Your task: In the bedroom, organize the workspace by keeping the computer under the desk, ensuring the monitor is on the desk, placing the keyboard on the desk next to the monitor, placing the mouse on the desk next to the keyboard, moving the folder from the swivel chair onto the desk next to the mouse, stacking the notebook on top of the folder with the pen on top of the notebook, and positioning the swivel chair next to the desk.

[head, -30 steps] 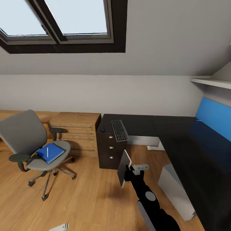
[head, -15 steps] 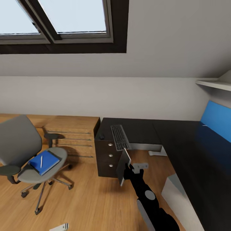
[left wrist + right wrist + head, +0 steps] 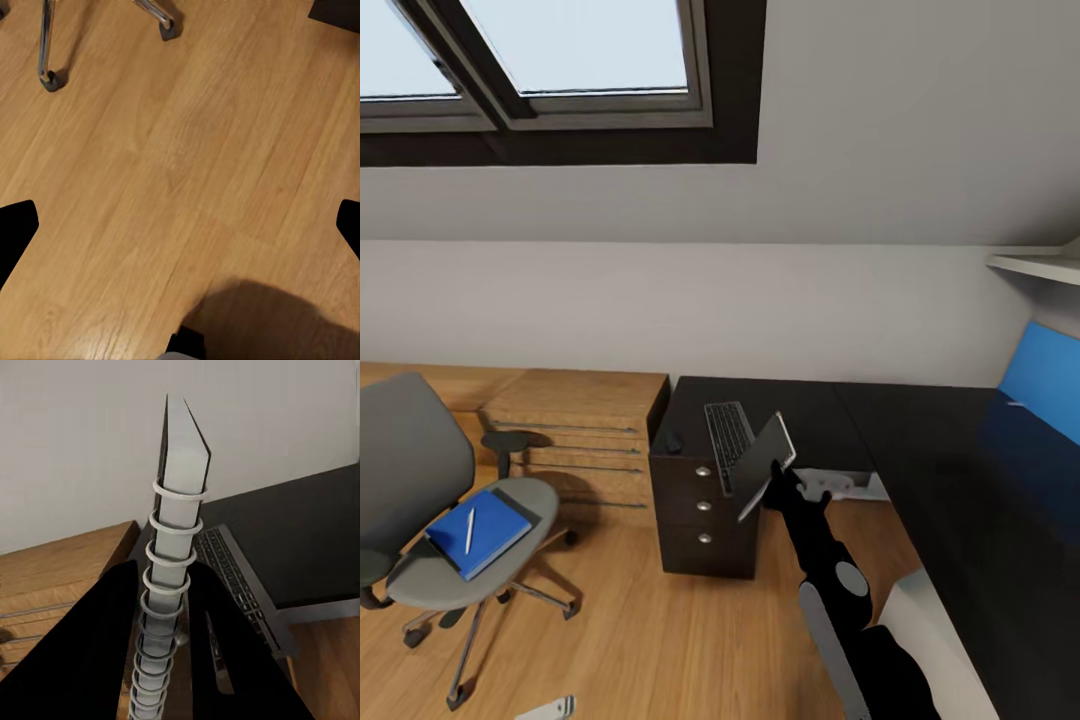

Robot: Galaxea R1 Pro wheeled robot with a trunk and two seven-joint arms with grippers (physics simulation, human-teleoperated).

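Observation:
My right gripper (image 3: 785,487) is shut on the dark-covered, spiral-bound notebook (image 3: 765,464), which it holds tilted in the air in front of the keyboard (image 3: 727,440). In the right wrist view the black fingers (image 3: 90,660) clamp the notebook (image 3: 176,510) along its spiral edge. The keyboard and a small dark mouse (image 3: 674,441) lie on the black drawer unit (image 3: 703,508). The blue folder (image 3: 485,535) lies on the swivel chair (image 3: 410,465) with the pen (image 3: 469,530) on top. The desk (image 3: 960,470) stretches to the right. My left gripper (image 3: 180,225) hangs open over the floor. The monitor is out of view.
Low light-wood shelving (image 3: 585,425) stands between chair and drawer unit. A blue panel (image 3: 1050,385) backs the desk. A white box (image 3: 915,625) sits under the desk; I cannot tell whether it is the computer. Chair legs (image 3: 49,75) are near my left gripper.
The camera has shifted, sliding the chair to the picture's left. My right gripper has lifted the notebook higher and tilted it toward the keyboard.

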